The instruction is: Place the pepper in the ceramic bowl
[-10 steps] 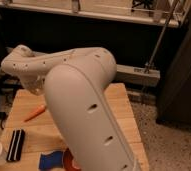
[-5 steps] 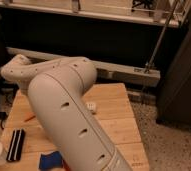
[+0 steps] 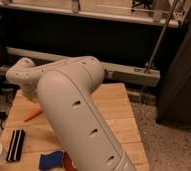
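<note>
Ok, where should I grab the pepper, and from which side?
Probably the pepper across its visible middle, from straight above: it lies flat on the wooden table, slender, slanting from lower left to upper right, so close across that line. Its upper end is hidden behind the arm, and the gripper is out of view.

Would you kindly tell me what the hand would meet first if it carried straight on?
The hand is hidden behind the arm's wrist link, over the wooden table. If it points downward, it would probably meet the tabletop near the pepper first, though depth is unclear.
</note>
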Robot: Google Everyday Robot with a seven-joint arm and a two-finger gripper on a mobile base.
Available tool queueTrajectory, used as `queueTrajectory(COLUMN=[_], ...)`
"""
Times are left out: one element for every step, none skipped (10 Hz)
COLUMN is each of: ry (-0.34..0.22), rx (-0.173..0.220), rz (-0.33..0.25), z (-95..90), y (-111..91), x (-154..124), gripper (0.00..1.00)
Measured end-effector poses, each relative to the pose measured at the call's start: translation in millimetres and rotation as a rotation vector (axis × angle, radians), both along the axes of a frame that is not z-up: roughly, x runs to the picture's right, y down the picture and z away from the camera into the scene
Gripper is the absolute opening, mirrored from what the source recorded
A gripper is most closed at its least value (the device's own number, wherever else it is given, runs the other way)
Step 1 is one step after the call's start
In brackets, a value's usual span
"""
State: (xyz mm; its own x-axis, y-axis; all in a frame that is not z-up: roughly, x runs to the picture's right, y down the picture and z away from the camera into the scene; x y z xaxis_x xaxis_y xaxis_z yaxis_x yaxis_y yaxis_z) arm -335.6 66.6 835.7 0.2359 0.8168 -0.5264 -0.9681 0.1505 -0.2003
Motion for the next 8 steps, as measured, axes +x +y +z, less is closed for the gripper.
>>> queueTrajectory(ry=[0.005,0.005,0.009,0.019,0.034,0.056,0.072,0.088], rx=[-0.006,-0.019,-0.039,-0.053,-0.062,-0.069,-0.07,-0.073], rz=[0.004,0.014,0.04,0.074,0.112,0.155,0.175,0.186], z=[1.3,3.5,8.0,13.0,18.3,25.5,30.7,36.3], y=[4,9,16,20,22,25,25,28], x=[3,4,6,9,12,16,18,17], gripper=[0.8,0.8,0.8,0.8,0.8,0.8,0.8,0.8])
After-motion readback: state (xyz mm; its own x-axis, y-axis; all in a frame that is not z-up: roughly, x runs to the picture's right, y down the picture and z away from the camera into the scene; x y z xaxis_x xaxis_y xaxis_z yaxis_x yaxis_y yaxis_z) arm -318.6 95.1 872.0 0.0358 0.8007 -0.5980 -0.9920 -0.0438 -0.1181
